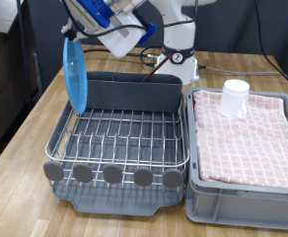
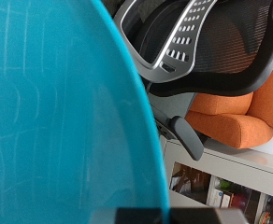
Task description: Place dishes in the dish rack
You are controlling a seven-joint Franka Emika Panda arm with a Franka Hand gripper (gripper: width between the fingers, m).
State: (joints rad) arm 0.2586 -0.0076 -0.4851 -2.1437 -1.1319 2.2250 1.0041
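Observation:
My gripper is shut on the top edge of the bright-blue plate. It holds the plate on edge over the exterior view's left side of the silver wire dish rack, with the lower rim still above the wires. The plate fills most of the wrist view. The small white cup stands upside down on the pink checked cloth at the exterior view's right. The reddish-brown wooden spoon leans out of the grey utensil caddy at the rack's back.
The grey crate with the pink checked cloth sits against the rack's right side in the exterior view. The rack's grey round tabs line its front. Cables run along the table's far edge. A black office chair shows in the wrist view.

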